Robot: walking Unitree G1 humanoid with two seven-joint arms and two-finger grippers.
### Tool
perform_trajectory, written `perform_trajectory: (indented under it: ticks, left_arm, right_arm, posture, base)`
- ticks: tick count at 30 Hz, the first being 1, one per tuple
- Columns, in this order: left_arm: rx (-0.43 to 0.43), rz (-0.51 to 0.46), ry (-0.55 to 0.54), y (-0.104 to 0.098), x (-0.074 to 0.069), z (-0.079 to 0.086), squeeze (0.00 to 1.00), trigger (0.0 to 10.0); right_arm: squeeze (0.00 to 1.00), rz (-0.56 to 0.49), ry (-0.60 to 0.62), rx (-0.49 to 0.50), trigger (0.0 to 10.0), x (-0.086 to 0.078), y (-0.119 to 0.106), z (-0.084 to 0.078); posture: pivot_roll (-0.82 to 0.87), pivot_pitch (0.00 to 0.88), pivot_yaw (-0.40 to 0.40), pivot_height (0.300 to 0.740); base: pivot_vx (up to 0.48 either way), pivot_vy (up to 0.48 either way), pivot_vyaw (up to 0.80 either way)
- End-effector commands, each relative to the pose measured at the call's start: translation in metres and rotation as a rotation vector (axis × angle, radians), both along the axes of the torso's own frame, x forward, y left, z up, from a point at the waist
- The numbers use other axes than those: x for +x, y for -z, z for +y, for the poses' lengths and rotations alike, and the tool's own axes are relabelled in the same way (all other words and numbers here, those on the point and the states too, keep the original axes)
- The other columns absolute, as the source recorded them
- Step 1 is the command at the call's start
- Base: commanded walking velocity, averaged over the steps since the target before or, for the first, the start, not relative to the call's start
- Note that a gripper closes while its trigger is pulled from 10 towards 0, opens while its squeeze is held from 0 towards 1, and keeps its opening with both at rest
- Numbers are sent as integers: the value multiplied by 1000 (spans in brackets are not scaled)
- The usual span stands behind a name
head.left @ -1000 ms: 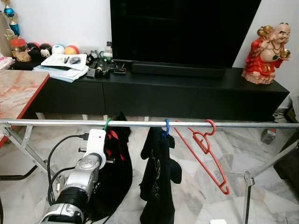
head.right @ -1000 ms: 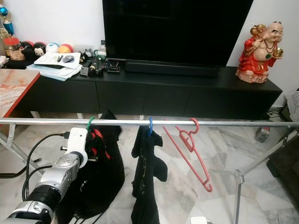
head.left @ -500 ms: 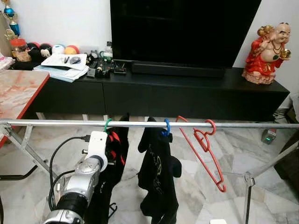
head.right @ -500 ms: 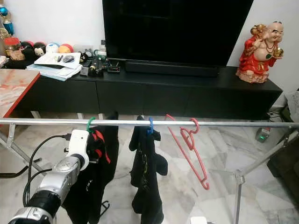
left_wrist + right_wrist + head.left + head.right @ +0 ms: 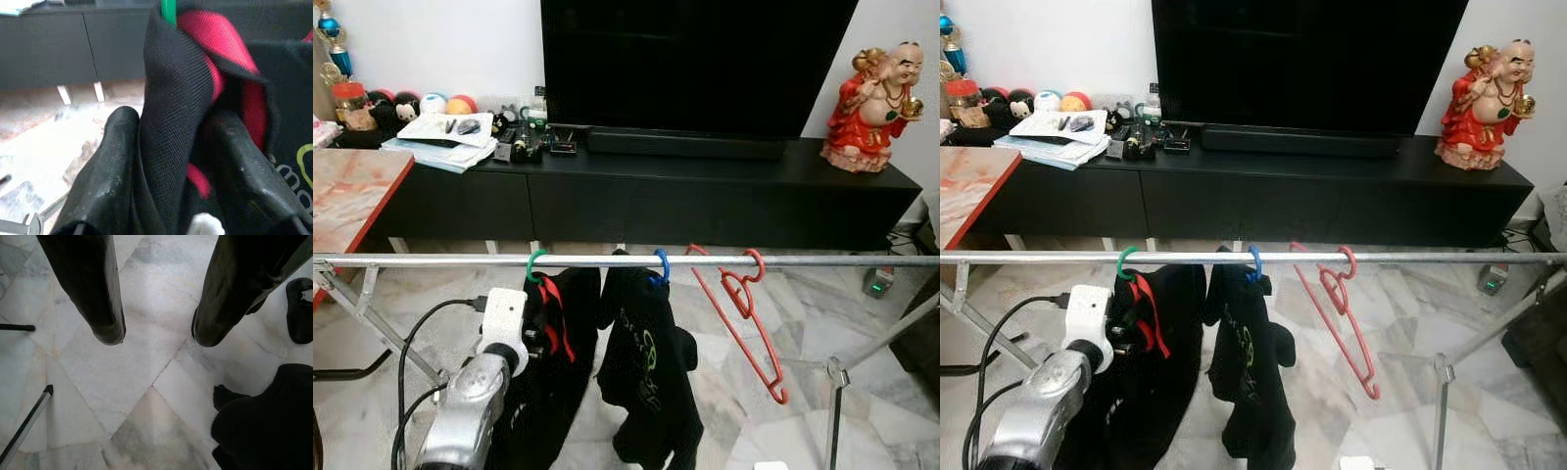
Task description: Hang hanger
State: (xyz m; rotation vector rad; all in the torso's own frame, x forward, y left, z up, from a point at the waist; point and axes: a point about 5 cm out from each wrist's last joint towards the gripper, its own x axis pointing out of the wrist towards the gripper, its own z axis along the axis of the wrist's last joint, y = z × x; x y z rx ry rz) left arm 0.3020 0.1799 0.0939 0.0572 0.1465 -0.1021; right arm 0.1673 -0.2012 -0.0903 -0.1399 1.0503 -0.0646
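Letting go of the black garment (image 5: 171, 98) on the green hanger (image 5: 537, 265) under the rail (image 5: 822, 261), left gripper (image 5: 171, 161) jaws open around fabric, right gripper (image 5: 156, 335) jaws released over the floor (image 5: 142, 377).

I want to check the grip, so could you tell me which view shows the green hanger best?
Left eye view: the green hanger is hooked over the rail. The left wrist view shows a sliver of it, above the left gripper.

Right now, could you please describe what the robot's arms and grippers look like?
The left arm is a silver metal cylinder ending in a white block at the wrist, with black cables looping along it. The left gripper has two long black fingers with a scuffed, matte surface. The right gripper has two glossy black fingers with rounded tips.
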Motion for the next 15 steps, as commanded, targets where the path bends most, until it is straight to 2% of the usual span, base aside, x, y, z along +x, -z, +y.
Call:
perform_trajectory:
  ticks: [1, 5, 6, 7, 8, 9, 10, 11, 13, 15]
  left_arm:
    - [-17, -56, 28, -10, -8, -4, 1000, 10000]
    - [-19, -98, 30, -12, -24, 3, 1000, 10000]
    - [-16, -98, 30, -12, -28, 5, 929, 10000]
    - [0, -99, 42, -11, -34, 7, 718, 10000]
    - [0, -99, 42, -11, -34, 7, 718, 10000]
    - [5, -95, 42, -7, -42, 13, 51, 10000]
    - [7, -86, 27, -4, -45, 16, 0, 10000]
    - [7, -86, 27, -4, -45, 16, 0, 10000]
    - [34, -46, -37, 9, -57, 33, 0, 10000]
    - [41, -34, -55, 13, -60, 38, 0, 10000]
  right_arm:
    - [0, 3, 14, -6, 10000, -2, 0, -3]
    - [0, 4, 19, -6, 10000, -3, 1, -3]
    - [0, 3, 20, -6, 10000, -4, 1, -3]
    - [0, 3, 20, -4, 10000, -4, 1, -2]
    - [0, 3, 20, -4, 10000, -4, 1, -2]
    - [0, 2, 21, -2, 10000, -3, 1, -2]
    - [0, 2, 22, -1, 10000, -3, 1, -1]
    - [0, 2, 22, -1, 10000, -3, 1, -1]
    - [0, -1, 28, 3, 10000, -3, 1, 0]
    - [0, -2, 29, 4, 10000, -2, 1, 0]
  posture:
    - [108, 0, -59, 740]
    - [115, 0, -54, 740]
    - [117, 0, -54, 740]
    - [119, 0, -54, 740]
    - [119, 0, -54, 740]
    - [130, 0, -52, 740]
    - [131, 0, -53, 740]
    - [131, 0, -53, 740]
    - [138, 0, -53, 740]
    - [140, 0, -52, 740]
  base:
    - [0, 0, 0]
    - [0, 0, 0]
    - [0, 0, 0]
    - [0, 0, 0]
    - [0, 0, 0]
    - [0, 0, 0]
    - [0, 0, 0]
    - [0, 0, 0]
    - [0, 0, 0]
    - [0, 0, 0]
